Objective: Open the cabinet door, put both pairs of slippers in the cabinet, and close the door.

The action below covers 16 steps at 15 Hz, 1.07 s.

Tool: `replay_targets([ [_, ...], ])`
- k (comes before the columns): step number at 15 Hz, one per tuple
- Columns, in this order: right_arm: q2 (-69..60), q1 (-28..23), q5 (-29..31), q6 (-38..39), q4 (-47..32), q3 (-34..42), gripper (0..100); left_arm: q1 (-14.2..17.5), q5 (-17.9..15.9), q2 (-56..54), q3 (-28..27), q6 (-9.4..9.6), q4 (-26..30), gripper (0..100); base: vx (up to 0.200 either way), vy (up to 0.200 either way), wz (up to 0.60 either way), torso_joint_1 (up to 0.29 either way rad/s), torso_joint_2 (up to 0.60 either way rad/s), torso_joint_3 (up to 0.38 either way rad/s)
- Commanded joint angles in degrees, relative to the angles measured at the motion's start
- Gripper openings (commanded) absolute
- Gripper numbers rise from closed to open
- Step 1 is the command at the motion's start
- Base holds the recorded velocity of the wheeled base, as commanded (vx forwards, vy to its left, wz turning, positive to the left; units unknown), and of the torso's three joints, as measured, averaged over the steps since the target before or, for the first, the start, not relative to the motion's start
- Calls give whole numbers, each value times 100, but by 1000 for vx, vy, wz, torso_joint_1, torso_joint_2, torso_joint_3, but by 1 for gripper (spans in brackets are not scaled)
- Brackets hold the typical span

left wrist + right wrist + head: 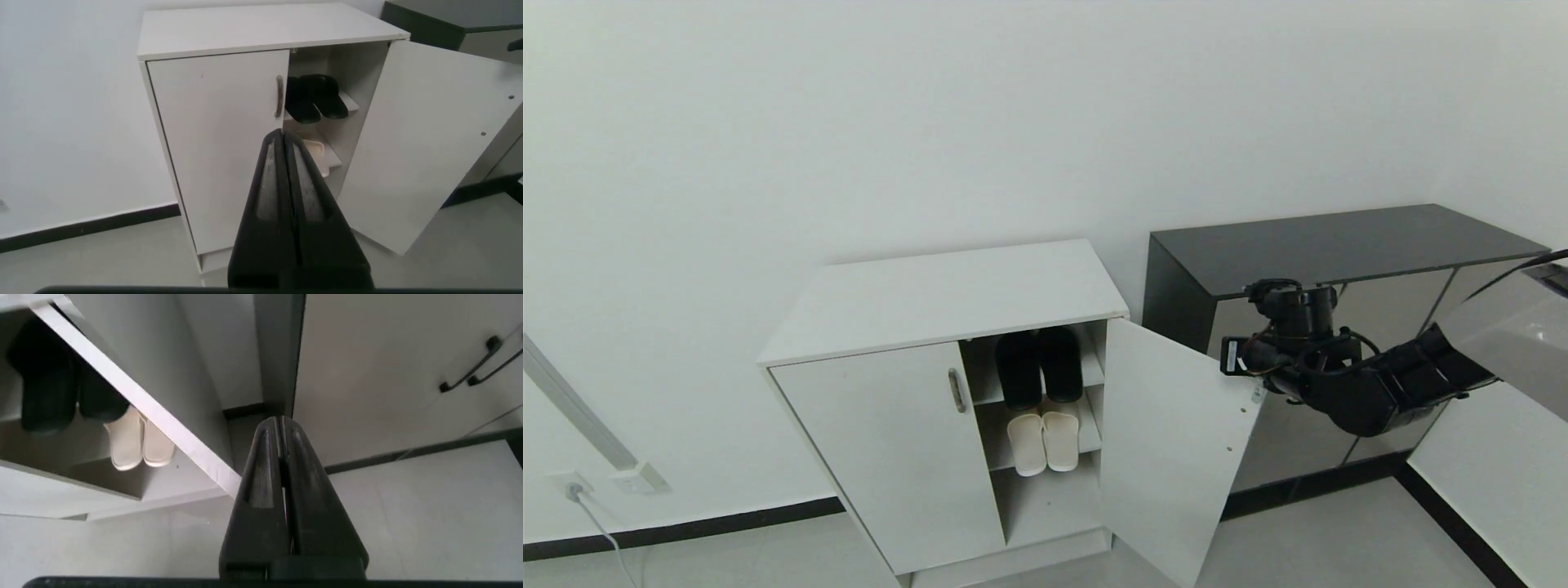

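The white cabinet [947,294] has its left door [890,457] closed and its right door [1168,441] swung wide open. Black slippers [1039,366] lie on the upper shelf, white slippers [1043,441] on the shelf below. My right gripper [1232,359] is shut on nothing at the open door's outer edge; I cannot tell if it touches. From the right wrist, the shut right gripper [280,425] is beside the door edge [147,408], with both pairs [49,384] [139,441] beyond. My left gripper [280,139] is shut and empty, well back from the cabinet front.
A dark sideboard [1339,245] with light grey fronts stands just right of the cabinet, behind the right arm. My right arm and a white wall fill the near right. A wall socket with a cable [574,487] sits low on the left. Bare floor lies before the cabinet.
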<state>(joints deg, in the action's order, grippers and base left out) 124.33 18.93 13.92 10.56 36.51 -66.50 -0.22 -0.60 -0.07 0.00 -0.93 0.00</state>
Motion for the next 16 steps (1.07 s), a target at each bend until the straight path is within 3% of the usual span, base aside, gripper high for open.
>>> replay_targets([
  [1,249,-91,-3,-1,40,-65,0,4,-2,7,0,-4,0,0,0,0,0,0,0,0],
  [8,285,-56,23,-10,58,49,0,4,-2,7,0,-13,0,0,0,0,0,0,0,0],
  [16,-120,620,40,-45,58,612,0,4,-2,7,0,-13,0,0,0,0,0,0,0,0],
])
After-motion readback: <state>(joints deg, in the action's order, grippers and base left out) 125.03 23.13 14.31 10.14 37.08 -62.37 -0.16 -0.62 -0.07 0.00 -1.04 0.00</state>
